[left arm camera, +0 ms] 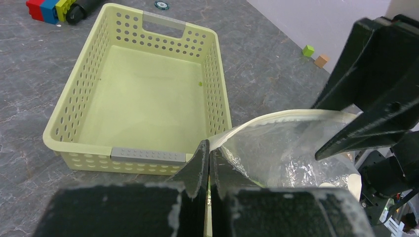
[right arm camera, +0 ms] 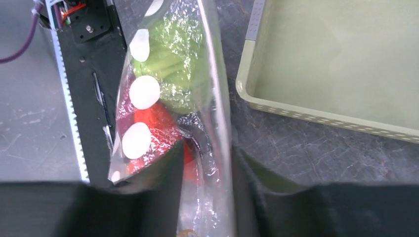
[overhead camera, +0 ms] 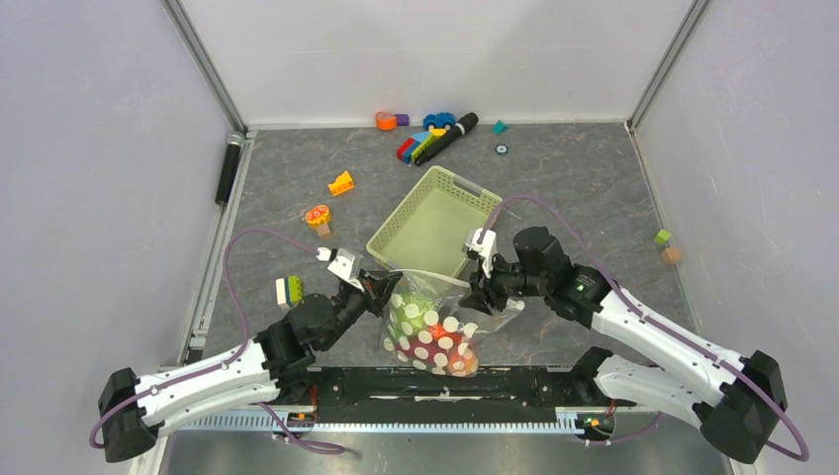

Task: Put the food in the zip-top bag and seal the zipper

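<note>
Our left pincer (left arm camera: 208, 148) is pressed together on the zipper (left arm camera: 276, 117) at one corner of the zip-top bag (overhead camera: 432, 332). The bag sags between and below the two pincers, with the food (right arm camera: 165, 74) already inside. Our right pincer (right arm camera: 207, 153) stands spread, straddling the film without pinching it. We judge the bag floppy, slick and bottom-heavy. It is best taken on the stiffer zipper strip, just beside the left pincer's hold. The basket (left arm camera: 148, 155) lies just beyond.
</note>
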Robot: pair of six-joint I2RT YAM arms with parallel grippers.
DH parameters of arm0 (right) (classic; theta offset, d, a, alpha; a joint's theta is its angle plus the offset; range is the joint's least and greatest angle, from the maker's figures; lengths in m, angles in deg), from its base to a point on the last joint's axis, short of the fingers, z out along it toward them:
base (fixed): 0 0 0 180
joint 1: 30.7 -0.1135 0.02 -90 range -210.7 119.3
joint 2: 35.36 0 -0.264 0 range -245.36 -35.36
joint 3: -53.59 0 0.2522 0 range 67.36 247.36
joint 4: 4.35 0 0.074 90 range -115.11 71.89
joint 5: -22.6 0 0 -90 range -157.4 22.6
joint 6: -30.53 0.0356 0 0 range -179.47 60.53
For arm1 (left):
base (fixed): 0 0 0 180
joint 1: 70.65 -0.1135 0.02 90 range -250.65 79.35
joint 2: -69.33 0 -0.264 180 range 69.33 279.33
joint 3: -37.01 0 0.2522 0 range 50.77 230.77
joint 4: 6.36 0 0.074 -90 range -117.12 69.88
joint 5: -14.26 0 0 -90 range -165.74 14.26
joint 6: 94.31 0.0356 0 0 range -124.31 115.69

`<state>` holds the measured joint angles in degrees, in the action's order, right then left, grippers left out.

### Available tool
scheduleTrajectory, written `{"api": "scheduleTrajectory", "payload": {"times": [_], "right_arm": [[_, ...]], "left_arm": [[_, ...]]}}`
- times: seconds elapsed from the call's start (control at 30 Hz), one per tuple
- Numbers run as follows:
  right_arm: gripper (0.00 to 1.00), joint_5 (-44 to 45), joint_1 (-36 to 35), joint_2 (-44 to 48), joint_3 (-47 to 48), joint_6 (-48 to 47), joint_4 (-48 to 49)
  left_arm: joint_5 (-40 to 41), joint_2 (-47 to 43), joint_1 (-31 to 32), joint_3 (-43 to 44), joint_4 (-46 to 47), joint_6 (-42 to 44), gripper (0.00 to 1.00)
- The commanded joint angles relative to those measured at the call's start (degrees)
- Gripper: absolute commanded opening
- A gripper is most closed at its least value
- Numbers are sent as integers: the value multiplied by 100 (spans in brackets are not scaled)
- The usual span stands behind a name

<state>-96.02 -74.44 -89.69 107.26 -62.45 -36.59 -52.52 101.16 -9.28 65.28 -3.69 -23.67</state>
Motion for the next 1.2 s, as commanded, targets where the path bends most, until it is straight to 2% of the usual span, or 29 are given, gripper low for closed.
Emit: {"api": "scheduleTrajectory", "payload": {"times": [0.0, 0.03, 0.07, 0.1, 0.13, 0.17, 0.37, 0.63, 0.9, 1.17], "right_arm": [[24, 465, -46, -134, 69, 289, 139], [9, 724, -41, -126, 116, 290, 69], [0, 969, -51, -93, 151, 430, -44], [0, 1299, -45, -51, 238, 516, -196], [0, 1598, -43, 16, 314, 577, -357], [0, 2016, -46, 103, 400, 668, -578], [0, 4572, -39, 454, 745, 1191, -1740], [0, 6299, -25, 484, 958, 1577, -2335], [0, 7152, 381, -75, 1042, 1663, -1821], [0, 7425, 1930, -535, 764, 1605, -1050]], "left_arm": [[-134, -59, -19, 132, 326, 123, 3], [-119, -63, -19, 140, 303, 118, 8], [-89, -71, -18, 149, 295, 108, 21], [-53, -73, -13, 157, 277, 99, 53], [-30, -95, -13, 163, 248, 83, 91], [-11, -113, -19, 167, 215, 79, 99], [154, -168, -16, 132, 181, 9, 100], [384, 28, -18, 140, 150, -42, 100], [459, 148, -19, 152, 179, -128, 100], [655, 113, -15, 158, 63, -235, 100]]}}
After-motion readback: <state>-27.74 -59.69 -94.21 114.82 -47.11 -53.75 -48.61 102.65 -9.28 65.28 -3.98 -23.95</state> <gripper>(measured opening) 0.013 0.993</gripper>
